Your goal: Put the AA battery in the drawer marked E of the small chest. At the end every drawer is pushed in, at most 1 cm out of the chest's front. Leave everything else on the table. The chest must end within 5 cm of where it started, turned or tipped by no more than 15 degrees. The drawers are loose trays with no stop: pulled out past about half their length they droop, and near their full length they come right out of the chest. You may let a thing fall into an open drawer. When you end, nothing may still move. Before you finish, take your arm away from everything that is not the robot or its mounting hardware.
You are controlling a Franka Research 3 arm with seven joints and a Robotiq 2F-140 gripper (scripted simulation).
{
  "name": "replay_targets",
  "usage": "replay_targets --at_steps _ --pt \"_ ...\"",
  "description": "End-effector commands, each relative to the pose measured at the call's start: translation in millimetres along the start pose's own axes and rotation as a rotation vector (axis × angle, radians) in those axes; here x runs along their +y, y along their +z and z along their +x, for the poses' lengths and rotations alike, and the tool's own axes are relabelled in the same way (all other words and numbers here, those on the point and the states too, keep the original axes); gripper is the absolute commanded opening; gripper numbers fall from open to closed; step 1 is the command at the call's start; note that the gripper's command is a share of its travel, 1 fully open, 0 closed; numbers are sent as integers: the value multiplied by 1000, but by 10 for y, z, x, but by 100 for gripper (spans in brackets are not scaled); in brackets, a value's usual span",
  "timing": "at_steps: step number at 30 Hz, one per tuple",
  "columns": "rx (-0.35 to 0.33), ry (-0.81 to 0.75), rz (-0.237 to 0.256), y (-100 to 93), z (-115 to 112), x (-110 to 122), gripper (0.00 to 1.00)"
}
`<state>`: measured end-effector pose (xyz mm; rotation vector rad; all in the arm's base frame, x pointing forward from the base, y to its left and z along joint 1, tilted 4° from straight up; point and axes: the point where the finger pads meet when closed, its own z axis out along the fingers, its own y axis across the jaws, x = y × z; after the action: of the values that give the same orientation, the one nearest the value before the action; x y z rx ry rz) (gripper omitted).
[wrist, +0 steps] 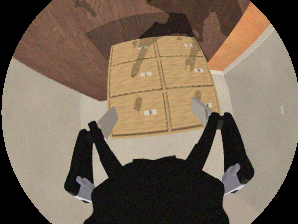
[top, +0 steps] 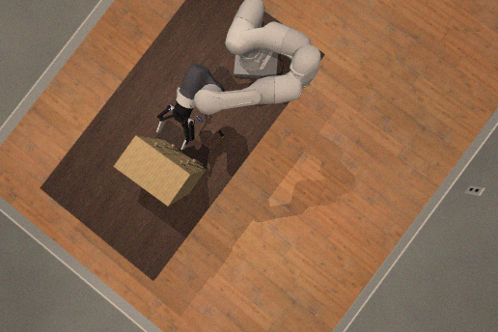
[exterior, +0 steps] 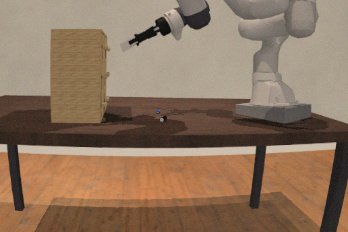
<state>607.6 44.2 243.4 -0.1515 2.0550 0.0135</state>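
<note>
My gripper (exterior: 125, 46) hangs in the air with its fingers spread as wide as they go and nothing between them, tilted down toward the front of the small chest (exterior: 77, 75), near its top row of drawers but not touching it. From the side view the chest stands upright at the left end of the dark table (exterior: 209, 132), its knobs (exterior: 107, 48) facing right toward me, and no drawer stands noticeably out of the front. My wrist view looks onto that front (wrist: 161, 86): two columns of three drawers, each with a small knob and a pale mark beside it. Those marks are too small and blurred for me to read any letter, so I cannot tell which drawer is E. My two fingertips frame the row of drawers nearest the lens. On the table to the right of the chest, between it and my base (exterior: 303, 113), lie two little things well apart from the chest: a short dark cylinder with a pale end (exterior: 163, 119), which looks like the AA battery, and just beyond it a small blue object (exterior: 158, 110). In the top view the blue object (top: 198, 118) shows beside my forearm (top: 241, 97). I can read no brand or writing anywhere.
</note>
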Motion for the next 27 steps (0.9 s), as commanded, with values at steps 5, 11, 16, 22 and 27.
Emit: replay_targets --at_steps 5,11,16,22,27 --pt "8 -5 2 -17 1 -16 100" --pt "53 -5 2 -76 -14 -16 100" --pt "123 -5 2 -168 -38 -14 100" --pt "200 -5 2 -270 -64 -16 100" --pt "320 -5 2 -428 -105 -14 100"
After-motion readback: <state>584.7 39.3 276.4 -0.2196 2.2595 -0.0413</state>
